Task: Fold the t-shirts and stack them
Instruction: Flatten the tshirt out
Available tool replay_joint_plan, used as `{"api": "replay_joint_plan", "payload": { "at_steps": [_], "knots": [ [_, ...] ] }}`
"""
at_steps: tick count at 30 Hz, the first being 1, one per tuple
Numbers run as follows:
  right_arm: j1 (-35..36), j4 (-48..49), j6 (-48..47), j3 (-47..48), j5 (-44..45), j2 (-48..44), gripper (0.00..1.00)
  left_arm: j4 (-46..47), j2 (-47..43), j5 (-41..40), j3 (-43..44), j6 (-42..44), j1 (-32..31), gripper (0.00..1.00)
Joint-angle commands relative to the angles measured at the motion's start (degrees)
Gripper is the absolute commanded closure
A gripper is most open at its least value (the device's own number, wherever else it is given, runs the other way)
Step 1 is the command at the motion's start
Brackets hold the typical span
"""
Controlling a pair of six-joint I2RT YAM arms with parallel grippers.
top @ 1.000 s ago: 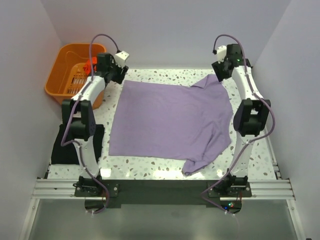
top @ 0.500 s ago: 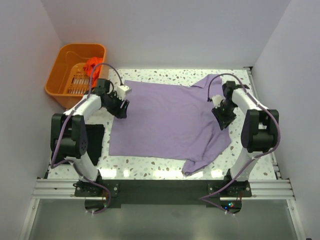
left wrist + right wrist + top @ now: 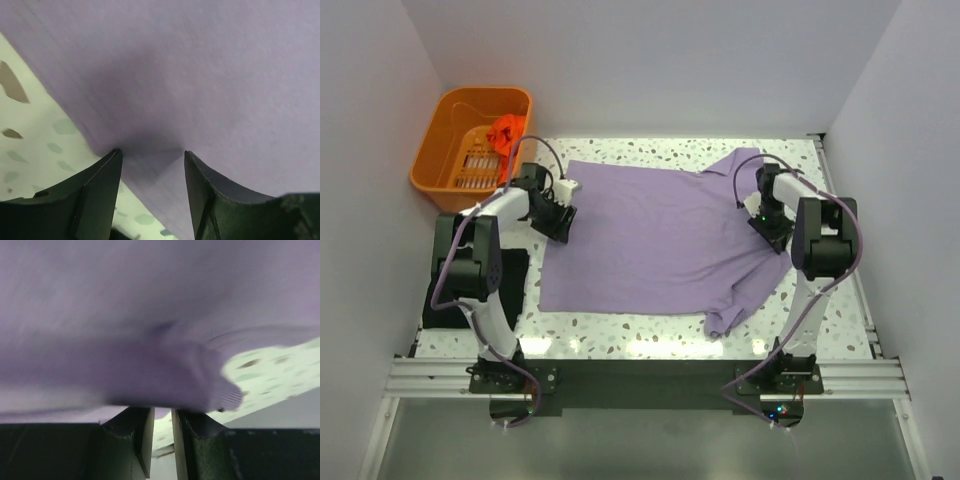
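The lilac-purple t-shirt (image 3: pixel 655 235) lies spread on the speckled table, its right sleeve area bunched. My left gripper (image 3: pixel 558 215) is at the shirt's left edge. In the left wrist view the gripper (image 3: pixel 152 156) is open, with both fingertips (image 3: pixel 107 170) pressed onto the lilac cloth (image 3: pixel 200 75). My right gripper (image 3: pixel 772 222) is at the shirt's right side. In the right wrist view the gripper (image 3: pixel 162 412) has its jaws nearly together under a bunched fold of lilac cloth (image 3: pixel 150 365). The black t-shirt (image 3: pixel 515 280) lies at the left. The orange-red t-shirt (image 3: pixel 505 130) hangs in the basket.
The orange plastic basket (image 3: pixel 445 165) stands at the back left, on the table's corner. White walls close in the left, back and right. Bare speckled table (image 3: pixel 620 335) shows along the front edge and at the right (image 3: pixel 840 300).
Both arms came down from the back corners onto the shirt's left and right edges. In the last half second the shirt's lower right flap shifted to the right.
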Motion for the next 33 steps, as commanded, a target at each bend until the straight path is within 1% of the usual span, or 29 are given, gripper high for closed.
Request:
{"api": "replay_joint_plan", "payload": {
  "at_steps": [1, 2, 4, 5, 6, 8, 9, 10, 11, 12, 13, 14, 15, 17, 18, 19, 20, 21, 22, 23, 24, 25, 26, 27, 28, 29, 30, 31, 33],
  "knots": [
    [-1.3, 13.4, -2.8, 7.2, 6.7, 6.4, 0.77, 1.9, 4.6, -4.6, 3.6, -2.8, 0.1, 0.43],
    [-1.6, 13.6, -3.5, 10.4, 7.6, 7.0, 0.77, 1.8, 5.2, -5.1, 4.3, -2.9, 0.1, 0.43],
    [-1.9, 12.3, -4.4, 13.6, 8.0, 6.6, 0.75, 1.7, 5.6, -5.1, 5.8, -3.1, 0.1, 0.43],
    [-2.1, 11.5, -4.6, 14.2, 7.2, 5.7, 0.71, 1.3, 5.4, -5.0, 6.3, -3.0, 0.0, 0.43],
    [-2.2, 8.4, -4.6, 14.7, 3.7, 4.3, 0.67, 1.1, 4.1, -4.8, 6.9, -2.8, 0.1, 0.42],
    [-2.5, 4.8, -4.1, 15.5, -0.3, -1.3, 0.57, 0.3, 2.1, -2.0, 6.9, -1.9, 0.1, 0.40],
    [-2.4, 2.7, -4.1, 15.6, -6.1, -3.0, 0.54, 0.3, 0.9, -1.3, 6.3, -1.6, 0.0, 0.39],
    [-2.5, -2.0, -4.1, 15.5, -8.1, -4.7, 0.52, 0.2, -1.6, 1.9, 5.9, -0.7, 0.0, 0.39],
    [-2.4, -3.5, -3.4, 14.9, -9.9, -8.0, 0.52, -0.9, -2.9, 4.3, 5.8, 0.2, 0.0, 0.37],
    [-2.5, -5.1, -3.2, 14.3, -11.9, -9.1, 0.52, -1.2, -5.9, 6.5, 5.0, 1.4, -0.2, 0.37],
    [-2.4, -9.2, -3.0, 13.1, -14.7, -9.9, 0.53, -1.3, -7.5, 11.6, 4.4, 2.2, -0.6, 0.37],
    [-2.4, -11.1, -1.9, 12.3, -16.4, -10.5, 0.56, -1.0, -9.0, 14.0, 2.7, 2.9, -1.1, 0.36],
    [-2.4, -13.9, -1.3, 11.2, -17.6, -10.9, 0.58, -0.2, -12.0, 15.2, 1.7, 3.4, -3.2, 0.36],
    [-2.6, -14.9, 1.0, 6.5, -21.0, -11.6, 0.61, 2.3, -14.4, 17.6, 0.2, 4.3, -6.5, 0.35],
    [-2.7, -14.8, 2.0, 4.6, -22.2, -13.0, 0.61, 3.8, -16.1, 17.8, -1.1, 3.8, -11.0, 0.35],
    [-2.8, -14.3, 2.8, 1.0, -23.1, -13.5, 0.61, 5.7, -16.8, 18.9, -1.7, 3.0, -13.4, 0.35],
    [-3.1, -13.9, 4.5, -0.5, -23.9, -14.6, 0.62, 9.9, -17.1, 20.0, -2.6, 2.2, -15.7, 0.35],
    [-3.5, -13.4, 5.6, -1.7, -24.4, -15.0, 0.62, 12.4, -17.3, 20.5, -2.9, -0.9, -20.6, 0.34],
    [-4.9, -13.2, 6.5, -3.5, -25.5, -15.3, 0.63, 18.6, -17.0, 20.7, -3.2, -2.7, -23.1, 0.35],
    [-5.6, -13.3, 7.9, -4.2, -26.6, -15.3, 0.64, 21.8, -16.3, 20.7, -3.0, -4.6, -25.6, 0.35],
    [-6.3, -12.8, 8.8, -4.9, -26.8, -15.4, 0.64, 24.7, -14.3, 20.8, -2.7, -8.1, -30.3, 0.35],
    [-7.8, -12.4, 10.3, -6.3, -26.7, -15.6, 0.64, 30.3, -13.0, 21.1, -2.1, -9.6, -32.6, 0.35],
    [-8.6, -12.0, 11.0, -7.0, -26.3, -15.5, 0.64, 32.6, -11.6, 21.1, -0.8, -10.8, -34.8, 0.35],
    [-10.0, -10.7, 11.8, -8.1, -25.4, -15.0, 0.64, 36.4, -8.6, 20.7, 0.0, -12.8, -39.0, 0.35],
    [-10.6, -10.1, 13.3, -8.6, -24.5, -14.8, 0.64, 41.1, -7.0, 18.7, 0.9, -13.6, -41.1, 0.35],
    [-11.3, -9.8, 13.9, -8.9, -24.2, -14.3, 0.64, 43.1, -5.5, 17.5, 2.7, -14.2, -42.9, 0.34],
    [-11.8, -9.4, 14.6, -9.1, -23.7, -14.0, 0.64, 45.1, -2.5, 16.8, 3.7, -15.3, -46.1, 0.34],
    [-12.7, -8.4, 15.5, -9.4, -23.7, -13.1, 0.63, 48.4, -0.9, 15.1, 4.7, -15.9, -47.3, 0.34],
    [-13.0, -7.5, 17.4, -9.5, -24.4, -12.1, 0.63, 50.4, 3.7, 13.9, 8.5, -17.8, -50.3, 0.33]
  ]
}}
